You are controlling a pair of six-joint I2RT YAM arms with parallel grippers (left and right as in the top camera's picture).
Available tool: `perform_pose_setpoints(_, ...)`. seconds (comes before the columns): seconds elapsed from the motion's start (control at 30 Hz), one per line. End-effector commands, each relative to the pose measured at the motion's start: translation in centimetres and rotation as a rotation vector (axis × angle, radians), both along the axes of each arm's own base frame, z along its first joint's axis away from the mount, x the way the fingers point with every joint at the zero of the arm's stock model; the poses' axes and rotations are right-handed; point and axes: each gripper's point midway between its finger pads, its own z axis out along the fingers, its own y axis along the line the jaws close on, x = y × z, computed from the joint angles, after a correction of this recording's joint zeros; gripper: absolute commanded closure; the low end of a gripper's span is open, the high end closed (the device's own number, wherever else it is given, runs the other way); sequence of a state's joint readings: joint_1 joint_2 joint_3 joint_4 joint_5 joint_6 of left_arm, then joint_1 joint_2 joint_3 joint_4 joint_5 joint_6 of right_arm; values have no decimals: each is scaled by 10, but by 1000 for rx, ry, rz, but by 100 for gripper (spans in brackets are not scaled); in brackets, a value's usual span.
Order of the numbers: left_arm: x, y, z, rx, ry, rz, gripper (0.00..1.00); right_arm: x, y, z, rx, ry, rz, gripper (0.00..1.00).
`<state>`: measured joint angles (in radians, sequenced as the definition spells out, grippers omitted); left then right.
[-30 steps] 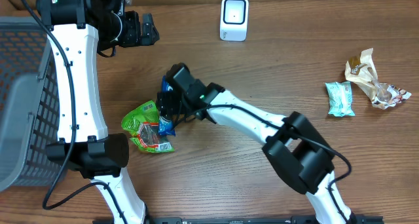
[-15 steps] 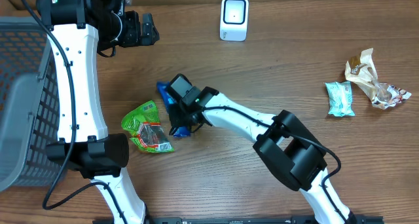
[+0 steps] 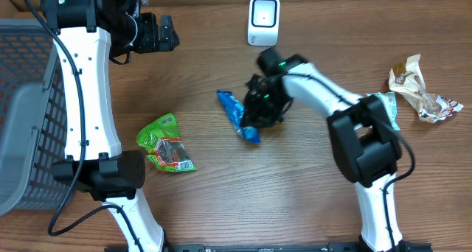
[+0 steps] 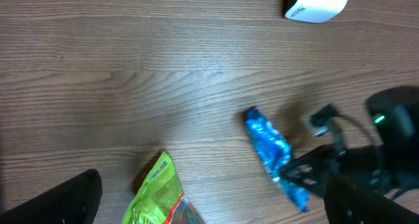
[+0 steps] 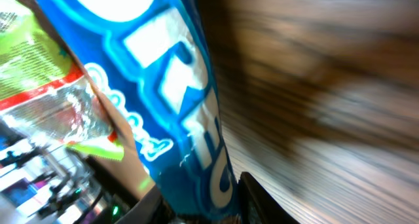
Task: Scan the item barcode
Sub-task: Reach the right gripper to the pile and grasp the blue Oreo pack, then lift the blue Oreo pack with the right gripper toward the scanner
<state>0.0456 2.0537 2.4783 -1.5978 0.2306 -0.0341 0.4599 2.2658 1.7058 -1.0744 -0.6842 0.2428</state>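
Note:
A blue snack packet (image 3: 234, 112) is clamped at its lower end in my right gripper (image 3: 254, 124), just above the table's middle. The right wrist view is filled by this blue packet (image 5: 170, 86), with the right gripper (image 5: 200, 207) shut on it at the bottom edge. The white barcode scanner (image 3: 264, 20) stands at the back, above and slightly right of the packet. My left gripper (image 3: 161, 32) hangs open at the back left, holding nothing. Its wrist view looks down on the blue packet (image 4: 275, 155), the scanner (image 4: 317, 1) and a green packet (image 4: 160, 198).
A green snack bag (image 3: 166, 141) lies left of centre. A grey mesh basket (image 3: 22, 112) stands at the far left. At the right lie a teal packet (image 3: 383, 110) and crumpled tan and brown wrappers (image 3: 420, 90).
My right gripper closed on the blue packet beside the green bag, then swung right with it to the middle of the table. The left arm has not moved.

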Motion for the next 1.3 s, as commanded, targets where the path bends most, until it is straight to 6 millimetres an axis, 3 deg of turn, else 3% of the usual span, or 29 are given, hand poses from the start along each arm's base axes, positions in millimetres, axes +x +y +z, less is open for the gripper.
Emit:
perform_pose_setpoints(0.0,-1,-3,1,-3,-1,7,0,5,-5,23,144,-59,91,70)
perform_pose_setpoints(0.1,-1,-3,1,-4,-1,7,0,4,-25,23,145,-49,109,57)
perform_pose_setpoints(0.23,-1,-3,1,-4,-1,7,0,-2,-42,25,167,-72,186,17)
perform_pose_setpoints(0.3,-1,-3,1,-3,-1,7,0,4,-51,23,132,-99,196,11)
perform_pose_setpoints(0.43,-1,-3,1,-4,-1,7,0,31,-64,24,19,-216,221,14)
perform_pose_setpoints(0.6,-1,-3,1,-4,-1,7,0,56,-48,17,-141,-420,327,22)
perform_pose_setpoints(0.77,-1,-3,1,-4,-1,7,0,51,-23,6,-329,-548,466,38)
perform_pose_setpoints(0.93,-1,-3,1,-4,-1,7,0,51,-23,5,-622,-654,481,38)
perform_pose_setpoints(1.1,-1,-3,1,-4,-1,7,0,45,-12,10,-725,-727,512,39)
perform_pose_setpoints(1.27,-1,-3,1,-3,-1,7,0,44,-11,12,-803,-768,494,52)
